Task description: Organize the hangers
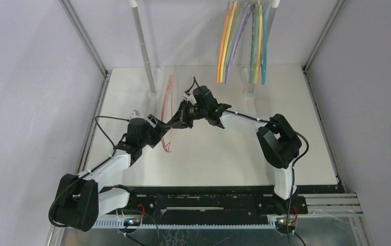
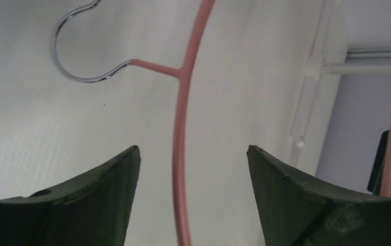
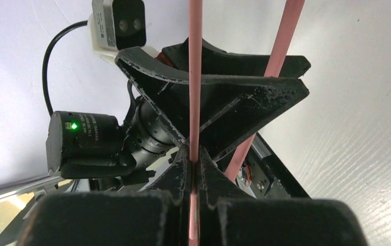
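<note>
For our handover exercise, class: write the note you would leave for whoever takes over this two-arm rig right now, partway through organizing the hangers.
Right gripper: shut on the pink hanger, pinching its thin bar.
Left gripper: open, fingers on either side of the same hanger's bar, not gripping.
Done: the other hangers (orange, yellow, lilac, green, teal) hang bunched at the right end of the rail frame.
Left: the pink hanger, its metal hook free, is not yet on the rail.

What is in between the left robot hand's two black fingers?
The pink hanger has its thin bar running up the gap between the left gripper's open fingers, touching neither. The left wrist view shows it.
</note>
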You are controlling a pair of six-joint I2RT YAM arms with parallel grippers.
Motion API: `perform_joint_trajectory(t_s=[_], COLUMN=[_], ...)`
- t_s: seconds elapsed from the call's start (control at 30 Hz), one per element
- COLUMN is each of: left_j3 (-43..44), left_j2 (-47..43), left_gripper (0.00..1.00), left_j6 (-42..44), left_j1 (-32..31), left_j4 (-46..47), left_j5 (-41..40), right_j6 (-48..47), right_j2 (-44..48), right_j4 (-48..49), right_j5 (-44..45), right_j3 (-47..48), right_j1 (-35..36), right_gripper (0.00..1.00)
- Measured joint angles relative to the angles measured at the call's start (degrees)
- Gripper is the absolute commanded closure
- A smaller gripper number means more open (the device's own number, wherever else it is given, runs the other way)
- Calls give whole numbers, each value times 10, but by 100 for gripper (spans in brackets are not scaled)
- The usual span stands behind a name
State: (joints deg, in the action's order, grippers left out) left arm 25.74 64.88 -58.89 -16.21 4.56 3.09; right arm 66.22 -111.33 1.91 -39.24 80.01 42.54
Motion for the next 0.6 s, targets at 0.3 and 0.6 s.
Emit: perform_joint_trajectory(t_s=[0.3,0.6], left_j3=[18,18], left_j2=[12,-16], left_gripper=[99,100], left_j6=[-32,-36], left_j1=[3,4], left_j4=[29,21], left_j5=[7,8], right_j6=[3,-5], right_j2=[13,29], right_j4=[15,7], right_j5=[-7,-15], right_j3=[0,-2], right_j1=[-1,-9], right_gripper=[100,100])
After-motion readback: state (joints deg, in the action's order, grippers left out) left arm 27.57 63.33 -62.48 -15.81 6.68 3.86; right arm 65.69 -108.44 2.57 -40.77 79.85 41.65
